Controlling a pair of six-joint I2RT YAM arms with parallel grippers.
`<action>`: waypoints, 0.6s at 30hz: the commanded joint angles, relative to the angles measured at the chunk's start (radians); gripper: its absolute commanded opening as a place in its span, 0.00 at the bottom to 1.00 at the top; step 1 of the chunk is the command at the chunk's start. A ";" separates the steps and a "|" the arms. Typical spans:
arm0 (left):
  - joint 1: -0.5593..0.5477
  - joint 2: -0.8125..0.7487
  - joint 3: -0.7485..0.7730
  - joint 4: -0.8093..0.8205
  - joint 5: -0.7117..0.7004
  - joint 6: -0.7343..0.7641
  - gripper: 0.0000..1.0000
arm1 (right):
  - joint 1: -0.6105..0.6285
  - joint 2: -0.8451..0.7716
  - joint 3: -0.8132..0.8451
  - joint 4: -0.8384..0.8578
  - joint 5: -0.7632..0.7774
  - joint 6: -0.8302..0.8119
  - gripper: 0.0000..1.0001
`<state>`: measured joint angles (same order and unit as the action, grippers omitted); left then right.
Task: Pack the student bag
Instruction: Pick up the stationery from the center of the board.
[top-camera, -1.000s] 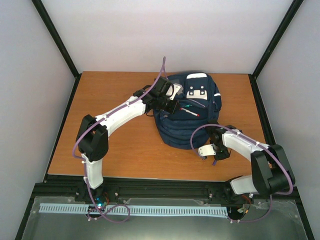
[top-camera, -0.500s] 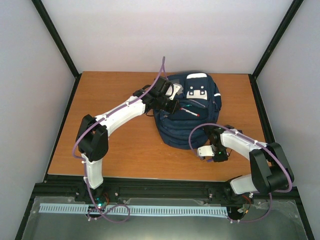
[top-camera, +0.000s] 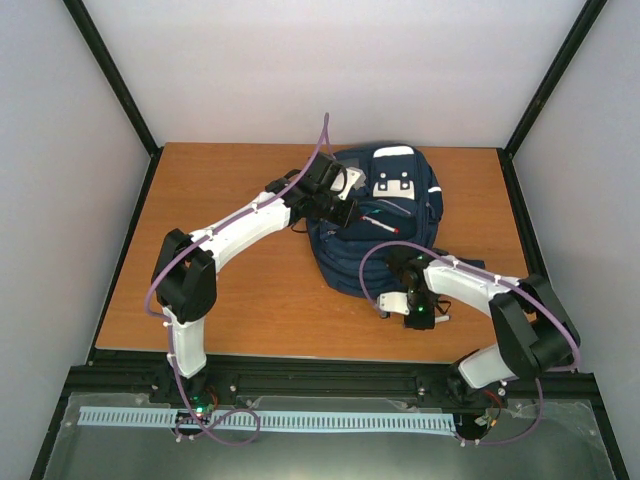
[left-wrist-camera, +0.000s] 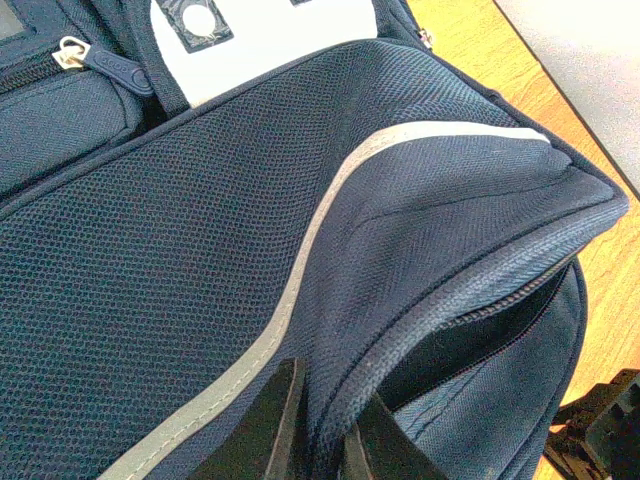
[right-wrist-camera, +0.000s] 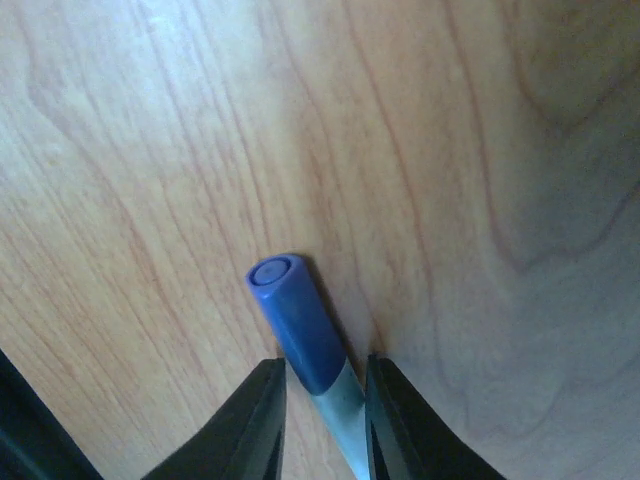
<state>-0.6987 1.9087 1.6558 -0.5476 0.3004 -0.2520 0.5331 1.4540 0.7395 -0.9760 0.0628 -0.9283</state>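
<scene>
Backpack (top-camera: 375, 225) lies on the tabletop's (top-camera: 240, 290) far middle, long axis near-to-far, white-patched top toward the back wall (top-camera: 330, 70), navy with pale stripes. Left fingers (left-wrist-camera: 268, 425) pinch its fabric; right fingers (right-wrist-camera: 255, 420) straddle a blue-capped pen (right-wrist-camera: 295, 320).

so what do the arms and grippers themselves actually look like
The left arm and the right arm are both built from smooth white links with bulky black joints. A thin purple cable loops loosely along each. The left gripper and right gripper each end in two flat black fingers. No markings are visible.
</scene>
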 joint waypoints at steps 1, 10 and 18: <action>-0.001 -0.042 0.041 -0.004 0.037 -0.039 0.07 | 0.008 0.002 0.000 -0.018 -0.018 0.064 0.24; -0.001 -0.039 0.043 -0.007 0.041 -0.039 0.07 | 0.007 -0.095 -0.056 -0.011 0.094 -0.011 0.37; -0.001 -0.040 0.045 -0.006 0.043 -0.040 0.07 | 0.007 -0.077 -0.117 0.036 0.120 -0.022 0.35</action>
<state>-0.6987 1.9087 1.6558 -0.5495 0.3038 -0.2554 0.5335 1.3655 0.6365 -0.9688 0.1623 -0.9382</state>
